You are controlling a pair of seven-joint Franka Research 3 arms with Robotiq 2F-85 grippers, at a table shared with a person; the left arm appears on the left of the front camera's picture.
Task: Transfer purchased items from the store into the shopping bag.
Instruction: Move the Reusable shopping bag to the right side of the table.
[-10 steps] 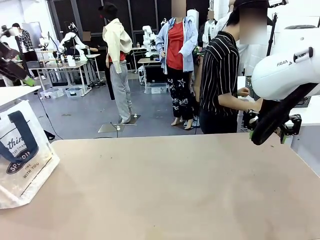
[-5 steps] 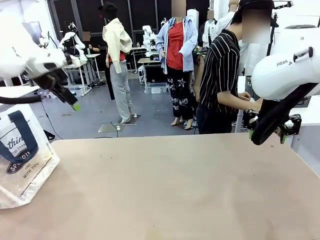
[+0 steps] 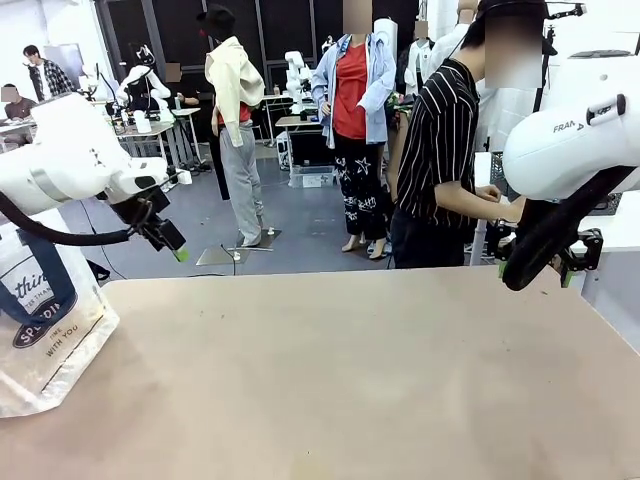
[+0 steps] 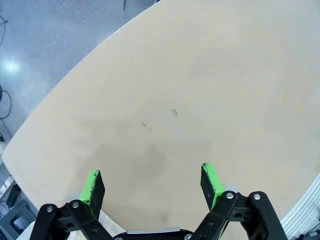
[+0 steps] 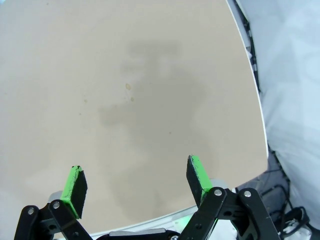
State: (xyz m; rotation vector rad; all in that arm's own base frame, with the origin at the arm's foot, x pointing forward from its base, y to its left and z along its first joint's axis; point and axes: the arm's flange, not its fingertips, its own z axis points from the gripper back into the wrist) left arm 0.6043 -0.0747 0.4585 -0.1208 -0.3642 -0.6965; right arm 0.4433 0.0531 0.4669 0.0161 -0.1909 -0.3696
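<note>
A: Start at the jaws. How do they stand?

B: Both pairs stand wide with nothing between them. The left gripper point(image 4: 152, 182) looks down past its green pads point(image 4: 93, 186) at bare table point(image 4: 200, 75), and the right gripper point(image 5: 135, 182) does the same near the table's edge. From the front, the left gripper point(image 3: 165, 238) hangs in the air above the table's far left corner, and the right gripper point(image 3: 535, 262) hangs off the far right corner.

A: And outward from there?

B: Below the left jaws and nearer the robot stands the shopping bag point(image 3: 45, 320), upright at the table's left edge, its navy handle and round logo facing the camera. It is well apart from the right jaws. Just beyond the right jaws a person point(image 3: 440, 160) in a striped shirt stands side-on, hand point(image 3: 487, 185) busy at something off the table.

A: The basket and the goods?

B: I can't place them; the table under both jaws is bare.

A: How will the bag handle?

B: I judge it light, thin and crinkly, likely to slump or slide if nudged. The strap handles look the firmest hold; pinching the film risks slipping or tearing. The mouth probably needs holding open before anything drops in.
</note>
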